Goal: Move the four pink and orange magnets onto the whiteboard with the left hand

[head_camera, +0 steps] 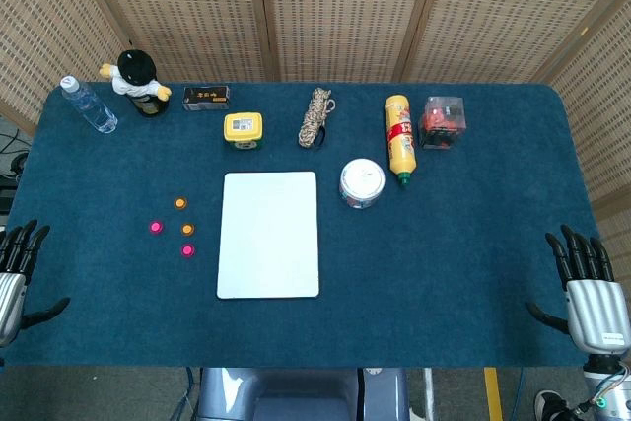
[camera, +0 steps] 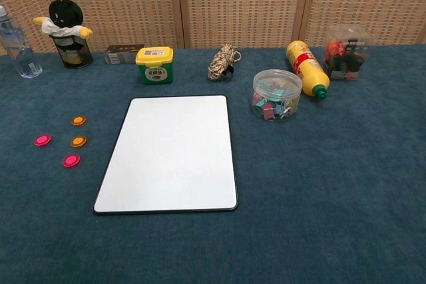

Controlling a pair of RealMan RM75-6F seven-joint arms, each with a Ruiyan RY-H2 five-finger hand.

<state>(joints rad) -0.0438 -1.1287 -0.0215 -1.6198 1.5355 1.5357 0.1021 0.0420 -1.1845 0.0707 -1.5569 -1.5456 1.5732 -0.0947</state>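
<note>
Held above the near-left table edge, the left robot hand (head_camera: 14, 268) looks empty, fingers apart, though partly cropped. Two pink and two orange round magnets (head_camera: 174, 228) lie just beyond, left of the bare white rectangular whiteboard (head_camera: 268, 234).

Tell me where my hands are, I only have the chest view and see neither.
Observer: In the head view the left hand is held above the table's left edge, fingers apart, holding nothing.
Operator: And the right?
Observer: The right hand is held above the right edge, also spread and empty.
Operator: Anything between the left hand and the magnets?
Observer: No, only bare cloth lies between it and the nearest pink magnet; the whiteboard lies beyond the magnets.
</note>
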